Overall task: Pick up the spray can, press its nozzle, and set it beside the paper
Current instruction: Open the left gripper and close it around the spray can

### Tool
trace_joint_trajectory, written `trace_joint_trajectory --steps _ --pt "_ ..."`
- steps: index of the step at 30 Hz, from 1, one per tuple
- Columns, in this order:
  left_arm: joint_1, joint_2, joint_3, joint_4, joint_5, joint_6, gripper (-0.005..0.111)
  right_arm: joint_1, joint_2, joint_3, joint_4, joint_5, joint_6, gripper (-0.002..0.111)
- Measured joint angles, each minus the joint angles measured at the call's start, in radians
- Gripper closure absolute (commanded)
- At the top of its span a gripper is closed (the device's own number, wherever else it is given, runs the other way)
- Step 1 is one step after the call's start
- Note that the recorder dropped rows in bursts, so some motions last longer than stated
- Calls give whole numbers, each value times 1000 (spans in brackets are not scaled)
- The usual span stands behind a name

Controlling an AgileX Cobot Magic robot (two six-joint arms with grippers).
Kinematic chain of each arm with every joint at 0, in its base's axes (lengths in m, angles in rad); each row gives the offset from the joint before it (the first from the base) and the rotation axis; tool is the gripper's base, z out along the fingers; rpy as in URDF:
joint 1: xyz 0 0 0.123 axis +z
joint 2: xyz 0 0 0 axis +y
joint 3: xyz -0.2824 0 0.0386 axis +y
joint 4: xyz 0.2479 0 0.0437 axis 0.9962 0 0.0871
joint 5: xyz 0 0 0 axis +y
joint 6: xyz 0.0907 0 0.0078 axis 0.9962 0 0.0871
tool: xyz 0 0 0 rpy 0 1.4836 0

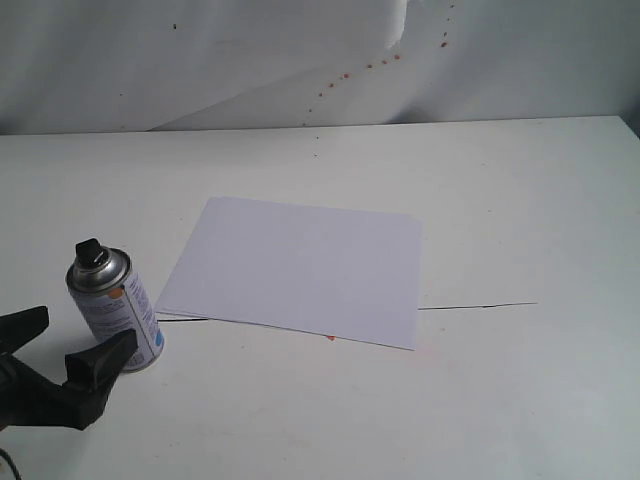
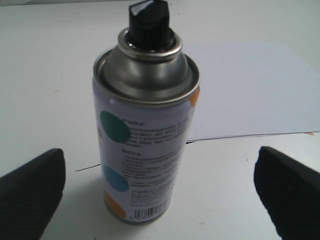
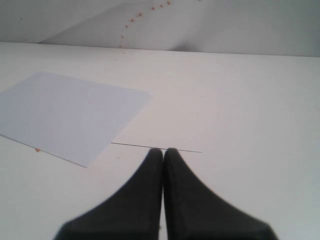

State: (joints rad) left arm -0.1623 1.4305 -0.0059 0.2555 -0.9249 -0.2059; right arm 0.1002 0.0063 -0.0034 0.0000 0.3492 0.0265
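White tabletop (image 1: 520, 200) under a pale backdrop holds the paper (image 1: 300, 265), lying flat, and the spray can (image 1: 115, 305), which stands near the sheet's left corner with its black nozzle (image 1: 92, 252) on top. The can's long axis is vertical. It sits directly ahead of the left gripper (image 2: 160, 154), whose jaws stand wide apart on either side, touching nothing. The left arm is clearly nearer. The right gripper (image 3: 163, 152) has its jaws pressed together, empty, across the sheet from the can.
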Motion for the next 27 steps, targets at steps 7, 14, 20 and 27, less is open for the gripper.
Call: trace_joint_trajectory --steps 7,14,20,27 --pt "0 36 0 -2 -44 0 12 0 0 0 0 0 0 108" --pt "0 92 2 -2 -66 22 12 0 0 0 0 0 0 108" --pt "0 97 -30 -2 -42 25 12 0 0 0 0 0 0 108" --pt "0 170 -74 -2 -41 26 12 0 0 0 0 0 0 108"
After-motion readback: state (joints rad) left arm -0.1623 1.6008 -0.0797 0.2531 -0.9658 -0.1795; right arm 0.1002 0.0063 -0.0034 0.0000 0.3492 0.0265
